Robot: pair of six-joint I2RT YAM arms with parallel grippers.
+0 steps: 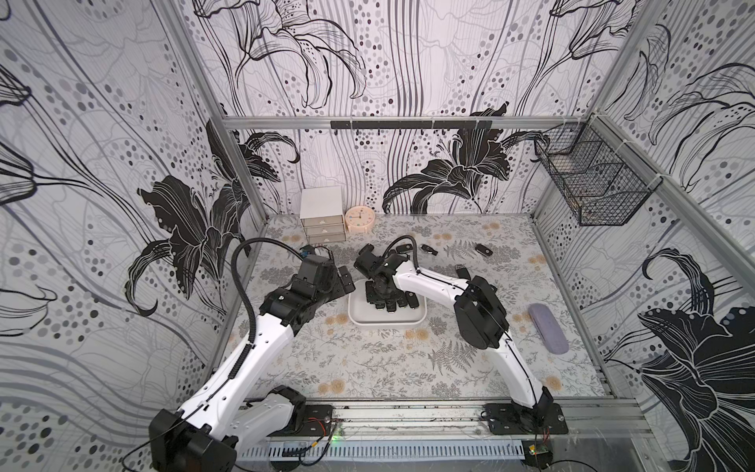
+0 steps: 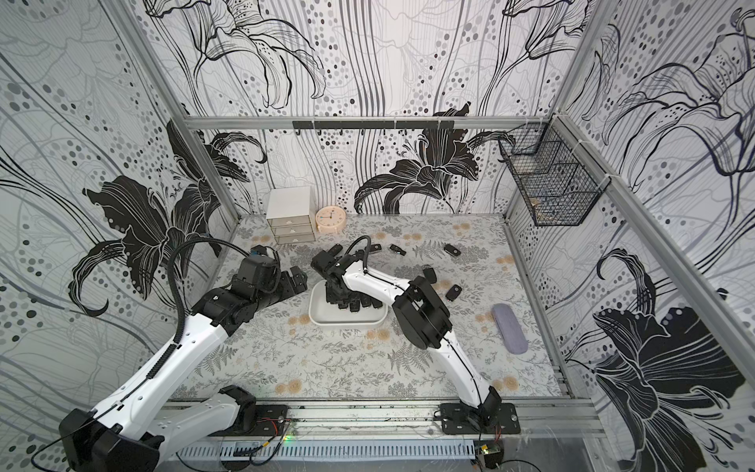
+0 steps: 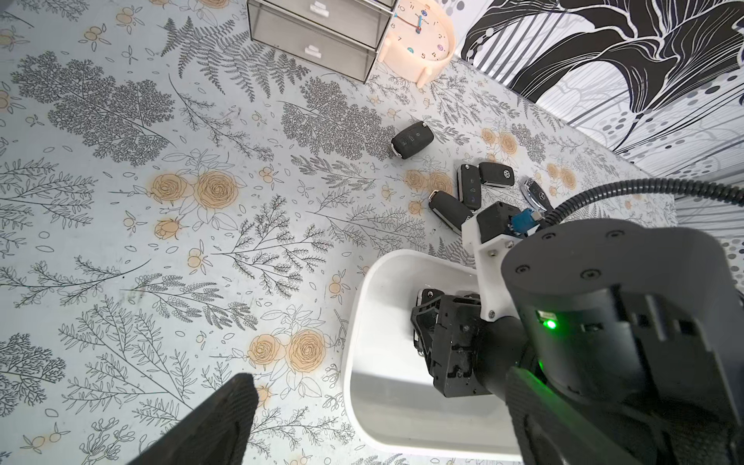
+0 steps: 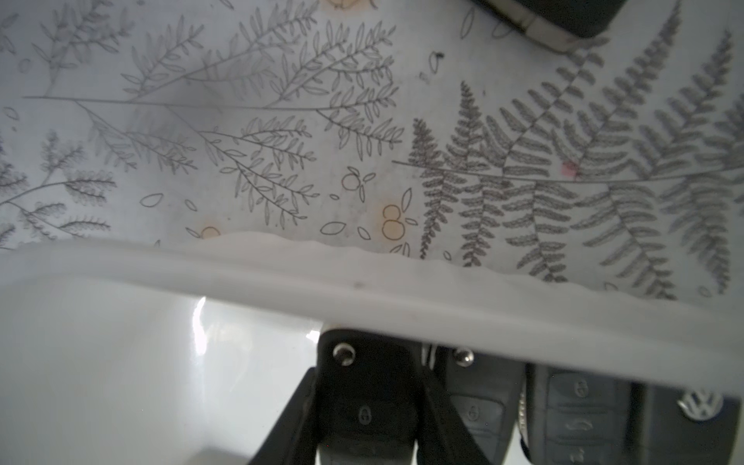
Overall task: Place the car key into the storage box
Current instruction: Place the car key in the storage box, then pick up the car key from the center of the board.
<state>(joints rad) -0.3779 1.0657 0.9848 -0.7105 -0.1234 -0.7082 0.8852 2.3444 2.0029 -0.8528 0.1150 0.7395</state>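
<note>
The storage box (image 1: pixel 386 323) (image 2: pixel 347 321) is a shallow white tray in the middle of the table. My right gripper (image 1: pixel 378 292) (image 4: pixel 366 418) reaches down into its left half, its jaws shut on a black car key (image 4: pixel 364 362) just inside the far wall (image 4: pixel 362 282). Several other black keys (image 1: pixel 402 302) (image 4: pixel 575 410) lie side by side in the box to the right of the held one. My left gripper (image 1: pixel 347 282) (image 3: pixel 378 402) hangs open and empty by the box's left end (image 3: pixel 354 322).
Loose black keys (image 1: pixel 484 249) (image 3: pixel 412 139) lie on the table behind the box. A white three-drawer cabinet (image 1: pixel 322 222) and a peach clock (image 1: pixel 359 218) stand at the back. A purple case (image 1: pixel 547 329) lies at the right. A black wire basket (image 1: pixel 588 180) hangs on the right wall.
</note>
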